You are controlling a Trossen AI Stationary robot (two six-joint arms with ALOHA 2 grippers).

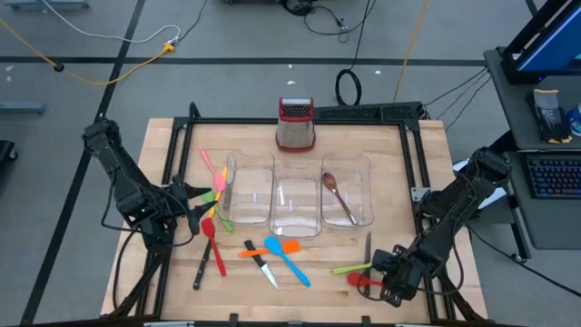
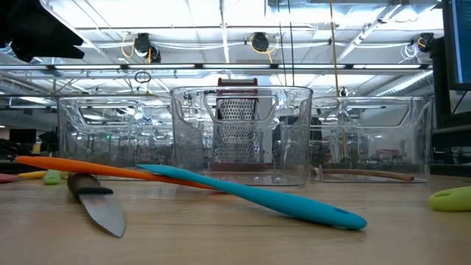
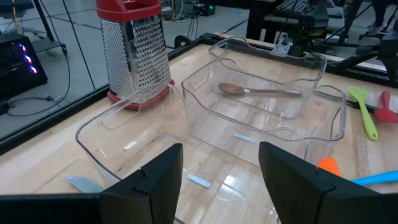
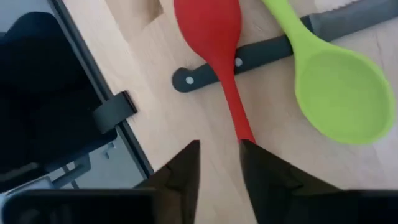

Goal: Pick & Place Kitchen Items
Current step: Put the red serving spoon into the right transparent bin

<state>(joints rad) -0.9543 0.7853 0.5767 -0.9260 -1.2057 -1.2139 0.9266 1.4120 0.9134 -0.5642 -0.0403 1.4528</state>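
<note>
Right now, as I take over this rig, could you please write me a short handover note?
Left gripper: open, at the left bin, holding nothing.
Right gripper: open just above the red spoon handle at the table's front right; a green spoon and a black-handled knife lie beside it.
Done: only the brown spoon lies in the right bin.
Left: the blue spoon, orange spatula, the knives and the utensils by the left gripper are on the table.
</note>
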